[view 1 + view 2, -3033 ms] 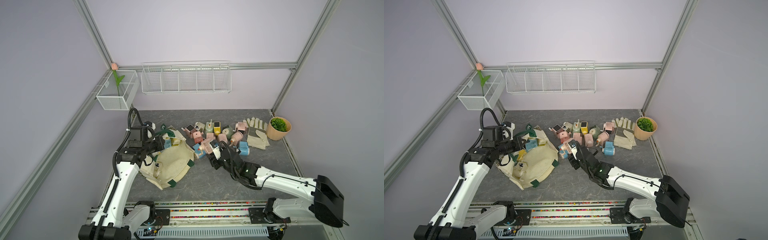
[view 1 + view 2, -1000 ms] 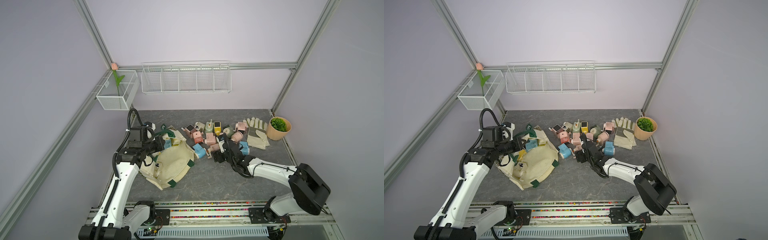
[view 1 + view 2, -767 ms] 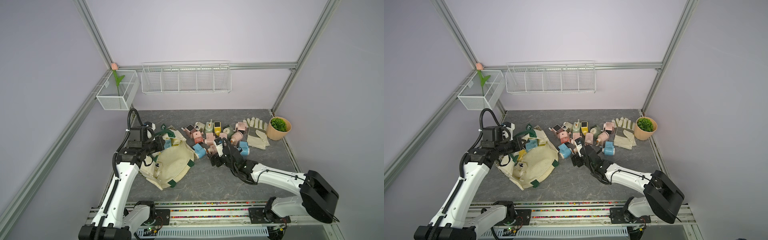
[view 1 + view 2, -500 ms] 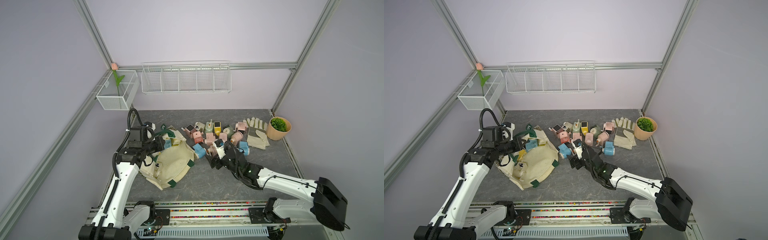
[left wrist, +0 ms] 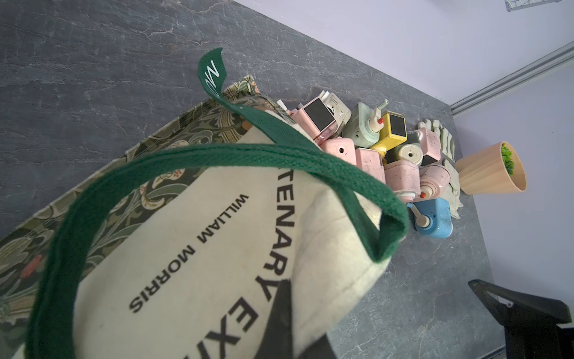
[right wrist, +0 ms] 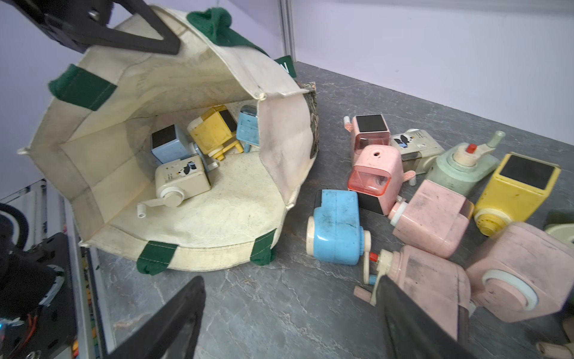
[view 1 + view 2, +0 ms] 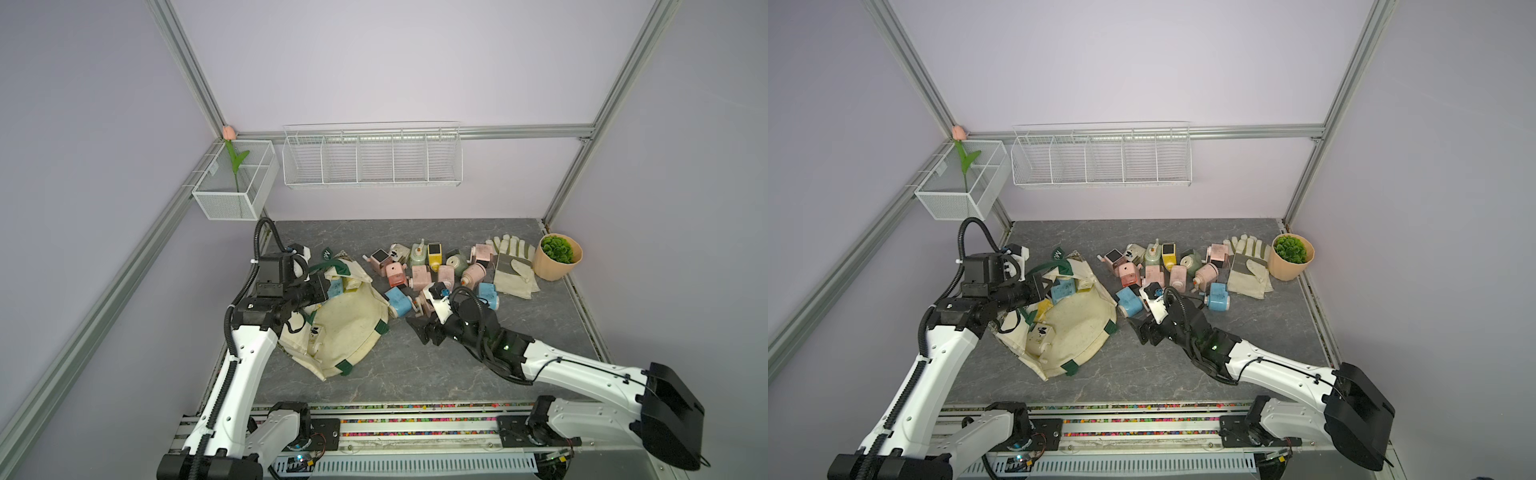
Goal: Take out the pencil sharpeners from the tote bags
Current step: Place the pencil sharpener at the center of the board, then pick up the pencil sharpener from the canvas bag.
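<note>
Left of the bench (image 7: 540, 332): left fingers (image 7: 320, 287) together, clamped on the far-left rim of the cream tote (image 7: 345, 332), propping its mouth open. We see no shift in that arm or the bag against the earlier frames.

Inside the tote, well apart from both sets of fingers, at least four sharpeners lie on the lower wall: a cream sharpener (image 6: 181, 181), two blue ones (image 6: 169, 144) (image 6: 248, 127) and a yellow one (image 6: 214, 132).

Middle: right fingers (image 7: 424, 330) spread apart and empty, well above bare bench just right of the tote mouth. A second ago they sat in among the pile; we note they have drawn back toward the near left since. A blue sharpener (image 7: 398, 301) lies on the bench just beyond them, not between them. A pink sharpener (image 6: 428, 276) sits by one finger; contact we cannot tell.

Farther right: the pile of sharpeners (image 7: 432, 270) in pink, green, yellow and blue, then pale gloves (image 7: 513, 270), then the plant pot (image 7: 557, 266) at the far right.
</note>
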Robot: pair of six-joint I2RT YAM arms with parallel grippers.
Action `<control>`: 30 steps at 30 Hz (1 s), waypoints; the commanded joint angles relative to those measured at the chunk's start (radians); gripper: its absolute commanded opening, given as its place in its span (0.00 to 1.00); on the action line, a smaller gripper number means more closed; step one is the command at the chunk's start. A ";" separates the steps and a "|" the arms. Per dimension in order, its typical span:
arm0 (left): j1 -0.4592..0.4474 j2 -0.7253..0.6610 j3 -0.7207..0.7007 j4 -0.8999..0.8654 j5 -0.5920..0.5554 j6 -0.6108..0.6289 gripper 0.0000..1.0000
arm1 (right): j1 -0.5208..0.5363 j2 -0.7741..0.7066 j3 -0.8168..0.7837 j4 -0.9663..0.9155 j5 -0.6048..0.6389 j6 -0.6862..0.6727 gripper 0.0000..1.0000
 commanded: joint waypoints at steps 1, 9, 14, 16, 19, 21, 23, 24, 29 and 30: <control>0.004 -0.030 -0.001 0.037 0.051 -0.002 0.00 | 0.032 0.008 0.006 0.044 -0.043 -0.021 0.86; 0.003 -0.035 -0.004 0.053 0.103 0.011 0.00 | 0.143 0.141 0.081 0.076 -0.071 -0.089 0.85; 0.004 -0.052 -0.015 0.061 0.094 0.023 0.00 | 0.176 0.265 0.142 0.097 -0.181 -0.152 0.84; 0.005 -0.053 -0.014 0.058 0.087 0.025 0.00 | 0.201 0.324 0.174 0.096 -0.181 -0.179 0.83; 0.011 -0.054 -0.012 0.055 0.094 0.024 0.00 | 0.230 0.428 0.247 0.089 -0.183 -0.188 0.83; 0.013 -0.060 -0.014 0.054 0.093 0.026 0.00 | 0.254 0.499 0.312 0.083 -0.182 -0.193 0.83; 0.013 -0.070 -0.015 0.058 0.093 0.024 0.00 | 0.271 0.573 0.373 0.068 -0.177 -0.207 0.84; 0.013 -0.071 -0.017 0.061 0.091 0.025 0.00 | 0.276 0.602 0.395 0.068 -0.174 -0.211 0.84; 0.021 -0.067 -0.015 0.061 0.106 0.026 0.00 | 0.277 0.757 0.524 0.093 -0.164 -0.221 0.90; 0.021 -0.069 -0.017 0.062 0.108 0.026 0.00 | 0.275 0.785 0.551 0.090 -0.162 -0.227 0.91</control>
